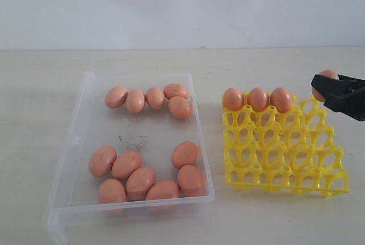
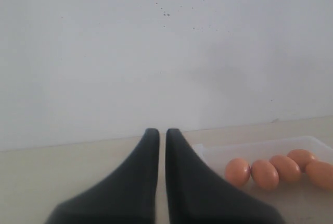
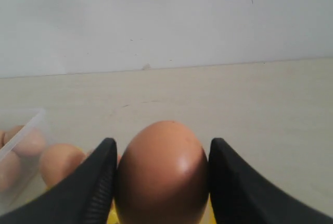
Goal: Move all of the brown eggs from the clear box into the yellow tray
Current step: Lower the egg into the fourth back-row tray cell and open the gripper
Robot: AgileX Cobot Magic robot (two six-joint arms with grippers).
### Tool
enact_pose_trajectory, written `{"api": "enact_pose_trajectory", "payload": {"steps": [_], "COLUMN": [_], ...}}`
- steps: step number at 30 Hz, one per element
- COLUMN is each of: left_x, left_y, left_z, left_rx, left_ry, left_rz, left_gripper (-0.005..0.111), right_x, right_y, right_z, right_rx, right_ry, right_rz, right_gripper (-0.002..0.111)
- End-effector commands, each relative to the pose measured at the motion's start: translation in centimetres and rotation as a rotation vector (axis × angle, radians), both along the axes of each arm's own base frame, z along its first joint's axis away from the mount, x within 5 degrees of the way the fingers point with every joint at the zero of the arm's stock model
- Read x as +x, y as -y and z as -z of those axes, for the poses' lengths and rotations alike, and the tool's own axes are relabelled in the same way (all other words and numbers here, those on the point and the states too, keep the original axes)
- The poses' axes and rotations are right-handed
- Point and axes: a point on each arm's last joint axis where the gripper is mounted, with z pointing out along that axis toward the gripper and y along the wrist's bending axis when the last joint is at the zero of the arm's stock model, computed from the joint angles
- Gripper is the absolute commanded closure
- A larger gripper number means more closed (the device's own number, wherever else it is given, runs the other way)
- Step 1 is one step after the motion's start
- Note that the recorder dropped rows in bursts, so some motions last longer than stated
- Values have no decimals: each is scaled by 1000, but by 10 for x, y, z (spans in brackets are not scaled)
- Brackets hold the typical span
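Twelve brown eggs point(image 1: 140, 182) are lying in the clear box point(image 1: 149, 131) at 9 o'clock; the yellow tray point(image 1: 285, 165), 3 o'clock, is holding three in its far row. At 2 o'clock the right pincer point(image 1: 325, 88) is gripping a fourth egg point(image 3: 161, 172), likely for the next cup.

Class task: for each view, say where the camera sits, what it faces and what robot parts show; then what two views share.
Exterior: off the arms, above the table, facing clear box and yellow tray; right gripper shows, holding a brown egg.
Left wrist: on left arm, facing wall and box eggs past shut left gripper.
Right wrist: on right arm, facing wall past the gripped egg.
Shared: that egg, exterior and right wrist.
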Motion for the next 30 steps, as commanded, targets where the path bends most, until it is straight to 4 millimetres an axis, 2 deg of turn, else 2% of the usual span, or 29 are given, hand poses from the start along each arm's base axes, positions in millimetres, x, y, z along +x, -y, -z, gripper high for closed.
{"api": "enact_pose_trajectory", "payload": {"steps": [1,12,19,30], "left_x": [0,0,0,0], "left_y": [0,0,0,0], "left_z": [1,1,1,1], "left_rx": [0,0,0,0], "left_ry": [-2,-2,-2,-2], "left_rz": [8,8,8,8], "left_gripper": [103,103,103,103], "right_x": [0,19,24,31], "right_y": [4,5,6,1], "right_z": [10,20,34,32], "right_rx": [-7,-21,-11,-37], "right_ry": [-12,-2,-31,-8], "right_rz": [35,45,37,18], "right_gripper": [109,109,109,109]}}
